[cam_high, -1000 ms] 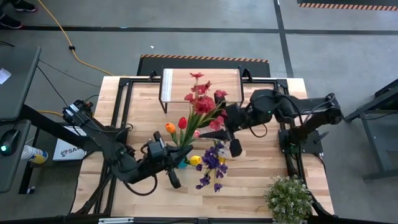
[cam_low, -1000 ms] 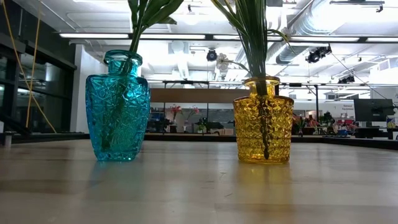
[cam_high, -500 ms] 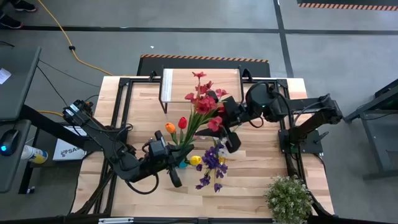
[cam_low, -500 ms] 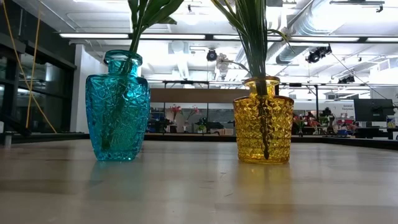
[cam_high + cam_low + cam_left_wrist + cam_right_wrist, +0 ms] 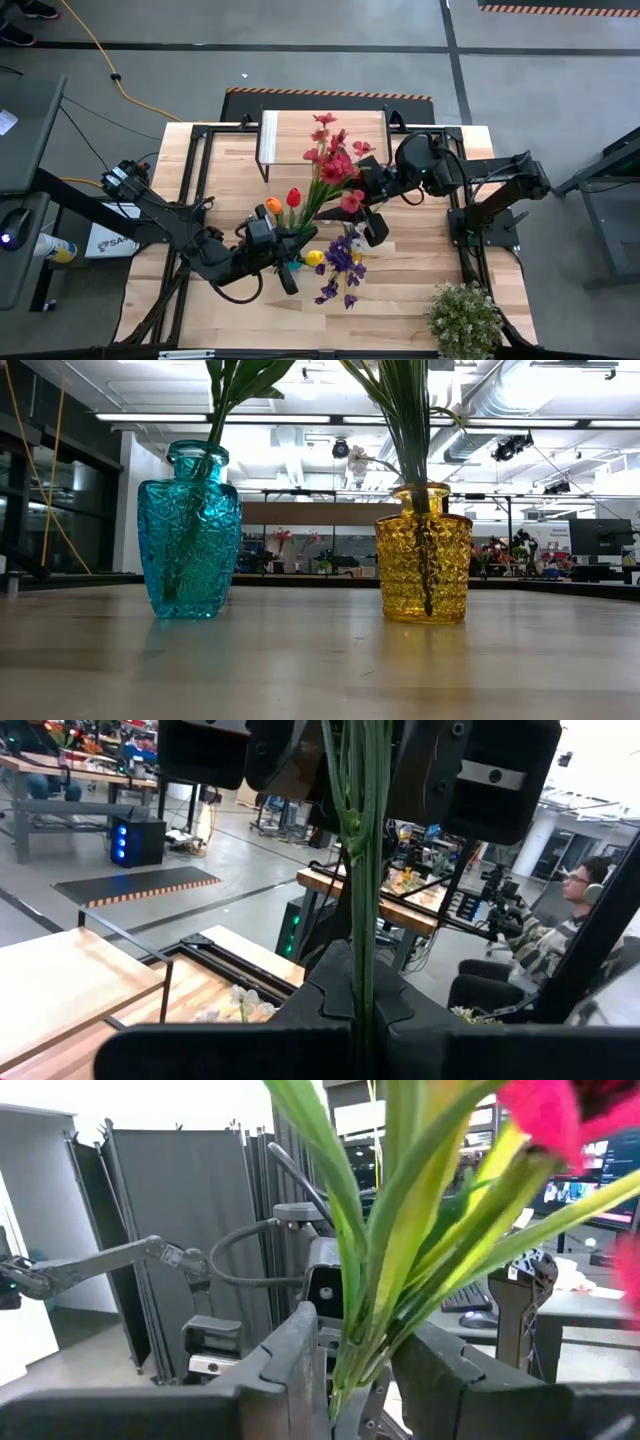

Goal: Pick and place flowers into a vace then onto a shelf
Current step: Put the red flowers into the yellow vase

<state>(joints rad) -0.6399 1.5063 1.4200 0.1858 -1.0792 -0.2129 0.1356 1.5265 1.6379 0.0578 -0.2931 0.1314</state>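
The right gripper (image 5: pixel 372 222) was part open around the red-flowered green stems (image 5: pixel 330 170); the left gripper (image 5: pixel 283 268) pinched green stems (image 5: pixel 360 870). Pulling apart could have toppled the turquoise cut-glass vase (image 5: pixel 188 530).

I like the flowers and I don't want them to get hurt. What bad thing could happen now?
The right gripper is part open around the green stems of the red and pink flowers, whose heads hang out sideways, so the bunch might slip or droop. Those blooms could brush the orange and red tulips close beside them. The left gripper pinches thin green stems tightly, and they might bend.
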